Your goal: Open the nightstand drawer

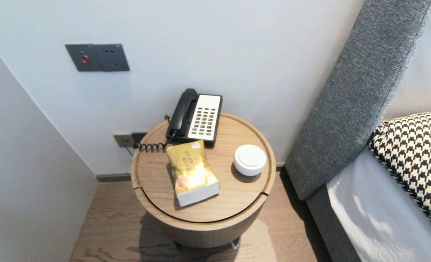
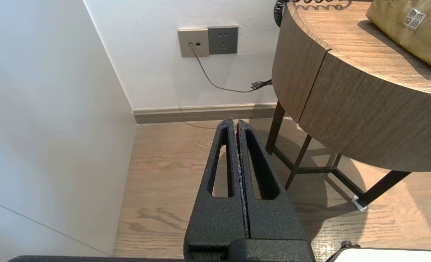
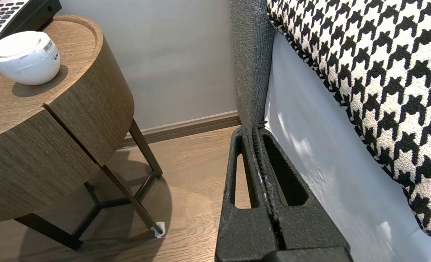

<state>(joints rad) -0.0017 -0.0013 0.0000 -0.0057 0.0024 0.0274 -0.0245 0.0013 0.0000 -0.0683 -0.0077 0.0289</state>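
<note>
This looks like a hotel bedroom. Ahead of and between the left claw (image 2: 236, 123) and the right claw (image 3: 252, 130) stands a round wooden bedside worktop (image 1: 157, 171) carrying a corded telephone (image 1: 197, 116) and a tissue pack (image 1: 192, 173). Just beside the right claw, on its right, is a white-sheeted bed (image 1: 375, 214) with a grey upholstered headboard (image 1: 354, 98) and a houndstooth cushion (image 1: 415, 153). The wall beyond the claws bears a switch panel (image 1: 97, 57).

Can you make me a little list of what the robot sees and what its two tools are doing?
Table: round wooden table
On it: black-and-white phone, gold tissue pack, white round pot
Beside it: bed with checked pillow
Left tool: shut, empty, low over the floor near the table
Right tool: shut, empty, low between table and bed
</note>
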